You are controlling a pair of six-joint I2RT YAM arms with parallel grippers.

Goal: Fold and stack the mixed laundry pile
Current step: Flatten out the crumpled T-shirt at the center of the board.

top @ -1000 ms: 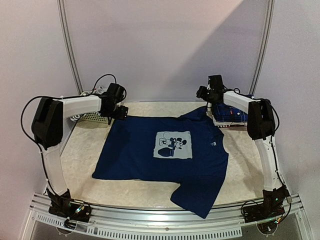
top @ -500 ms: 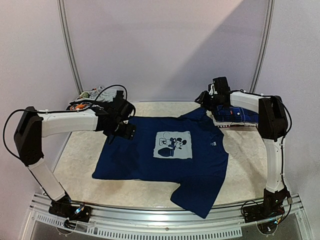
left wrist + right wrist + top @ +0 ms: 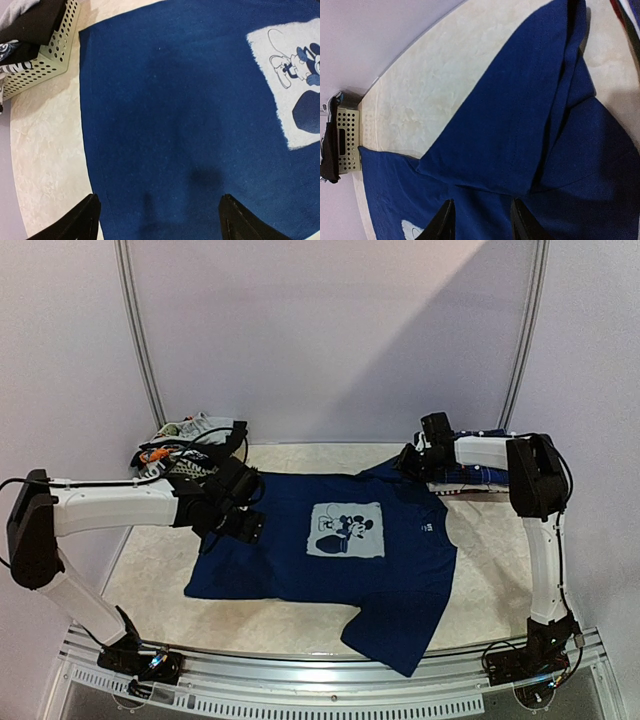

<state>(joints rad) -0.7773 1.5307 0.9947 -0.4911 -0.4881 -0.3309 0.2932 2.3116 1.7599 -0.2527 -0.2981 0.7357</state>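
Navy T-shirt (image 3: pixel 330 560), pale cartoon print (image 3: pixel 347 530) facing up, is lying spread across the middle of the marbled worktop (image 3: pixel 150 570), one sleeve reaching toward the near edge. Left gripper (image 3: pixel 243 523) is hovering over the shirt's left part, jaws standing wide. Right gripper (image 3: pixel 408 460) is sitting at the far right sleeve, which is lying folded over; jaws standing narrow, and I cannot tell whether they are pinching cloth. Far left: perforated basket (image 3: pixel 42 60) is carrying the laundry pile (image 3: pixel 185 435), grey and black pieces. Far right: folded plaid shirt (image 3: pixel 465 478) is resting just beside the right gripper.
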